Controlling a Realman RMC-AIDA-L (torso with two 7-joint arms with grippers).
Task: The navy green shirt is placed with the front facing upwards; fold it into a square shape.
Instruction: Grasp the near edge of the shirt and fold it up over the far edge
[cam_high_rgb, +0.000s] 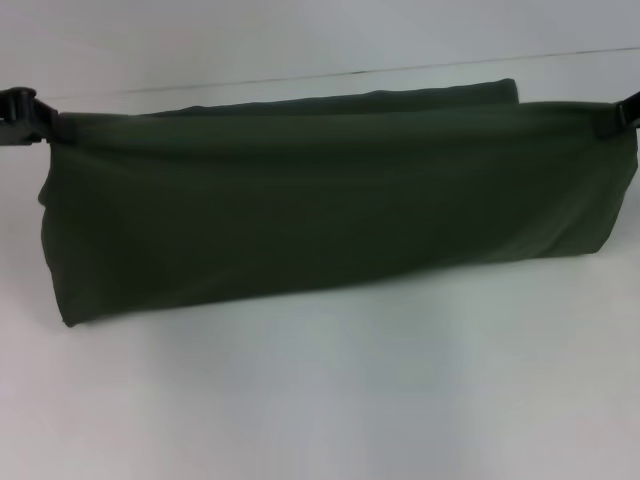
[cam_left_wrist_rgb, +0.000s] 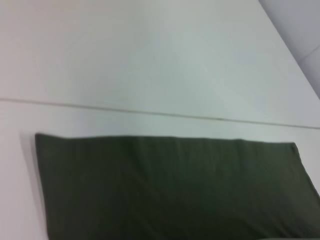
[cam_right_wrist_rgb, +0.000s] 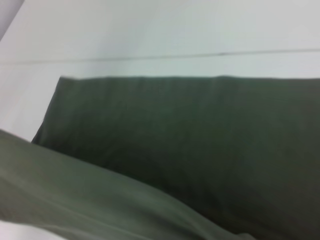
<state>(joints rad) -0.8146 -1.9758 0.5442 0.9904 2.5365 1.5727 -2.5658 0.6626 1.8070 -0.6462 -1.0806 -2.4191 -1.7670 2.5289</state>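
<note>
The navy green shirt (cam_high_rgb: 330, 210) shows only plain dark green cloth; its print and neck are hidden. It is stretched between my two grippers and hangs down as a wide band above the white table. My left gripper (cam_high_rgb: 30, 115) is shut on its top left corner and my right gripper (cam_high_rgb: 622, 112) on its top right corner. Behind the band, a strip of the shirt (cam_high_rgb: 400, 97) lies flat on the table. That flat part covers the bottom of the left wrist view (cam_left_wrist_rgb: 170, 190) and much of the right wrist view (cam_right_wrist_rgb: 210, 135), where a lifted fold (cam_right_wrist_rgb: 75, 195) crosses in front.
The white table (cam_high_rgb: 320, 400) spreads below and in front of the hanging cloth. A thin dark seam line (cam_left_wrist_rgb: 150, 112) runs across the table beyond the shirt, and it also shows in the right wrist view (cam_right_wrist_rgb: 150, 57).
</note>
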